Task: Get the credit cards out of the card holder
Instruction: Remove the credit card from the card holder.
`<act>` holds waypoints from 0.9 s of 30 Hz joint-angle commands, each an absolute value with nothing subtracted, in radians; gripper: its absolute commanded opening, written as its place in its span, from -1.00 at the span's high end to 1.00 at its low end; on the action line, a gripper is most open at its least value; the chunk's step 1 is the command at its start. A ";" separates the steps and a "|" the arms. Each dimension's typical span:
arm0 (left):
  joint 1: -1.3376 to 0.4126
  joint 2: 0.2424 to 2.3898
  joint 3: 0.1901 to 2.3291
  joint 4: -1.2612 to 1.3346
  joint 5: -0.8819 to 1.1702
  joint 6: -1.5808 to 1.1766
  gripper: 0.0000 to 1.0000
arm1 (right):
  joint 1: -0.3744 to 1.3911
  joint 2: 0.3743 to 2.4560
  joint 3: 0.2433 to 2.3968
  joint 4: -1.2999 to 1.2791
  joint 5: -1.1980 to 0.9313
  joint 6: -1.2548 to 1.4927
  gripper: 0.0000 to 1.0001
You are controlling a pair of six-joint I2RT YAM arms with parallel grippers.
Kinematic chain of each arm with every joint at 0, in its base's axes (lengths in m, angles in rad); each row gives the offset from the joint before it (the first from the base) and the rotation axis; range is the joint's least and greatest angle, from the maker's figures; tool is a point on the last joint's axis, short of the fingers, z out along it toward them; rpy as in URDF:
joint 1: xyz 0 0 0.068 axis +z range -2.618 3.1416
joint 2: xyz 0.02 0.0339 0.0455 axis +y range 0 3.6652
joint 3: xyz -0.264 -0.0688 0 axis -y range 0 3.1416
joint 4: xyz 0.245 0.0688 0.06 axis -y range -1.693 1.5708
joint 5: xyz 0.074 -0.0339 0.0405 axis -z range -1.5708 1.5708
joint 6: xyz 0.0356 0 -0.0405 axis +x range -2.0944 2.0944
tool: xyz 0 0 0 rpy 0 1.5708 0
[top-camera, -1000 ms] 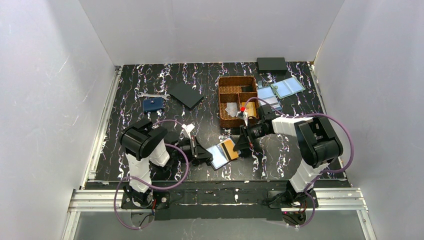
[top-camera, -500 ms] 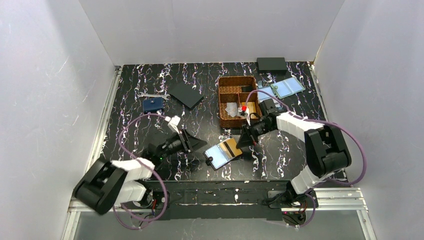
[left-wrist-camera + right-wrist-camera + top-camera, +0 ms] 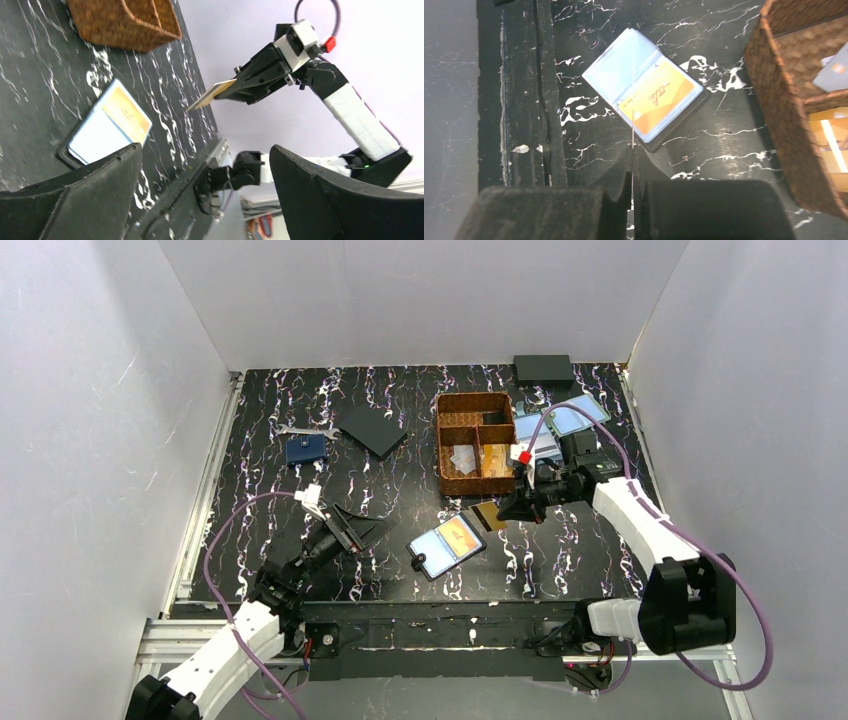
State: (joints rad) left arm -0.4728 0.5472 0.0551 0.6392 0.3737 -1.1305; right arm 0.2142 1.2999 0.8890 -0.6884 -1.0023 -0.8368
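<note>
The card holder (image 3: 447, 549) lay open and flat on the worktop (image 3: 260, 440), near the front edge and between the two arms, with its pale blue inner faces up. One orange-gold card (image 3: 211, 92) had come clear of its sleeve in the last second. I noted it off the surface, up and to the right of the holder and touching nothing else. The right claw (image 3: 508, 510) was clenched on its far end, and the right wrist view showed it as a thin edge-on line. A second card (image 3: 660, 98), also orange, sat in the right-hand leaf, so I judged the task only part done. The left claw (image 3: 358, 523), which had been pressed shut against the holder's left edge a second earlier, had let go. It was now pulled back to the left with its jaws spread wide and nothing between them. The holder had barely shifted once released. I judged that the freed card needed setting down, perhaps towards the wicker basket (image 3: 441, 440) just behind it. The holder would likely need pinning again before the second pull.
</note>
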 commanded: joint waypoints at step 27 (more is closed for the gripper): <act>-0.784 1.084 0.347 0.792 0.385 -1.498 -0.97 | 0.210 0.996 0.942 -0.945 -0.946 -1.348 0.97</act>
